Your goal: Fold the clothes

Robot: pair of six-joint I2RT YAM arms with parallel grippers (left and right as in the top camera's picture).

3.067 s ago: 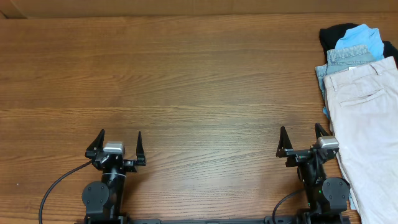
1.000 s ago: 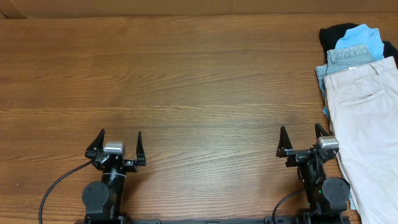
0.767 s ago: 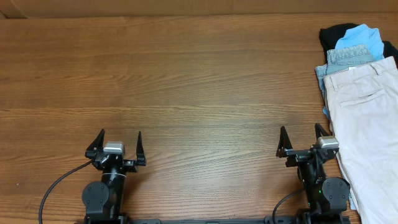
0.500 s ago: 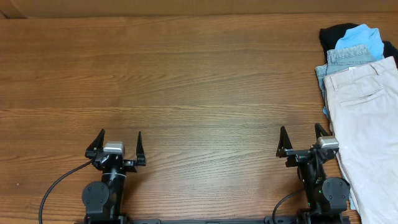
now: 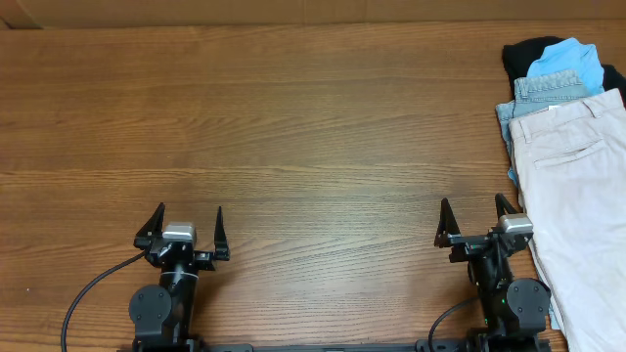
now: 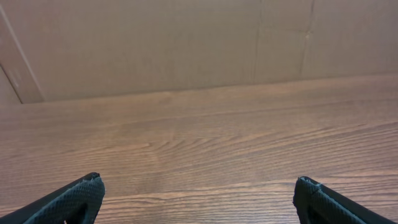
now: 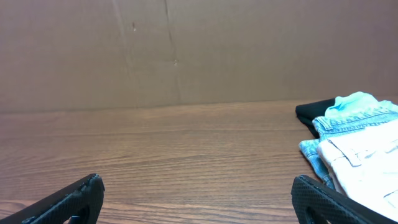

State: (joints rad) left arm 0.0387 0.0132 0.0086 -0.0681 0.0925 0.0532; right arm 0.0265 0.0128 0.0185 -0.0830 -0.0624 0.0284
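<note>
The clothes lie in a pile at the table's right edge. Pale beige shorts point(image 5: 577, 205) with a welt pocket lie flat on top. Light-blue denim shorts point(image 5: 548, 90), a sky-blue garment point(image 5: 567, 57) and a black garment point(image 5: 523, 51) show behind them. The right wrist view also catches the beige shorts point(image 7: 367, 158), the denim shorts point(image 7: 348, 124) and the black garment point(image 7: 311, 111). My right gripper point(image 5: 474, 217) stands open at the front, just left of the beige shorts, holding nothing. My left gripper point(image 5: 186, 223) stands open at the front left, far from the pile.
The brown wooden table point(image 5: 293, 137) stretches from the left side to the pile. A cardboard wall point(image 6: 186, 43) stands along its far edge. A black cable point(image 5: 88, 293) trails from the left arm's base.
</note>
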